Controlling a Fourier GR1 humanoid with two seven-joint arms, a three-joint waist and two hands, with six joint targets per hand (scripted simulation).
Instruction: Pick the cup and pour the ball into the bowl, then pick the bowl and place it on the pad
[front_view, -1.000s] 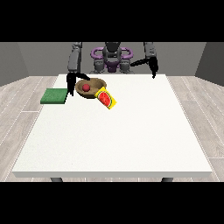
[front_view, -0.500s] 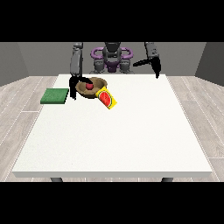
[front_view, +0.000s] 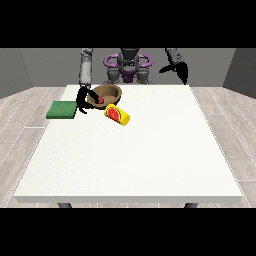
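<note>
White table (front_view: 150, 150): green pad (front_view: 61, 109), brown bowl (front_view: 111, 92), yellow cup (front_view: 117, 114) on side.

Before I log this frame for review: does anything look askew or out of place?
Yes: the yellow cup lies tipped on its side on the table, just in front of the brown bowl, which holds the red ball.

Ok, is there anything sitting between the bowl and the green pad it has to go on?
Nothing visible does. The bowl, with the red ball inside, is just right of the green pad. The hand at the view's left is at the bowl's rim on that side. The yellow cup lies on the other side.
</note>
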